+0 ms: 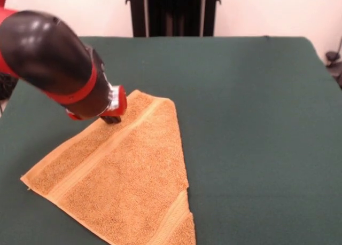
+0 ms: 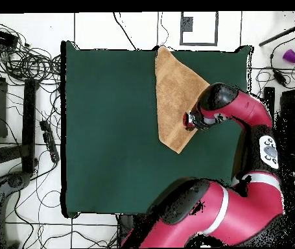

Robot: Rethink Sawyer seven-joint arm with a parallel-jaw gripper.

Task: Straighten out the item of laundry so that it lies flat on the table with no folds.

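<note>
Nearest the camera in the front view lies the towel [image 1: 125, 181], its near corner running off the bottom edge of the picture. It sits on the left half of the table [image 1: 256, 122], folded into a rough triangle: one straight edge runs from the far tip down the right side, and near the bottom right a second layer shows as a step in that edge, with a smoother woven band crossing it. Another band runs diagonally along the left side. In the overhead view the towel [image 2: 176, 97] lies at one end of the table [image 2: 104, 130], reaching to the table's edge.

The gripper [image 1: 112, 118] is above the towel's far left edge, close under the bulky red and black arm [image 1: 51, 55]. Its tips hover over the cloth there, but the arm hides most of it, so I cannot tell how far it is open.

The towel is still doubled over, so the task looks far from done. The gripper is not taking hold of the folded-over layer at that edge. The next move would call for a firm pinch of the top layer only, then a low drag outward to the left to open the fold.
</note>
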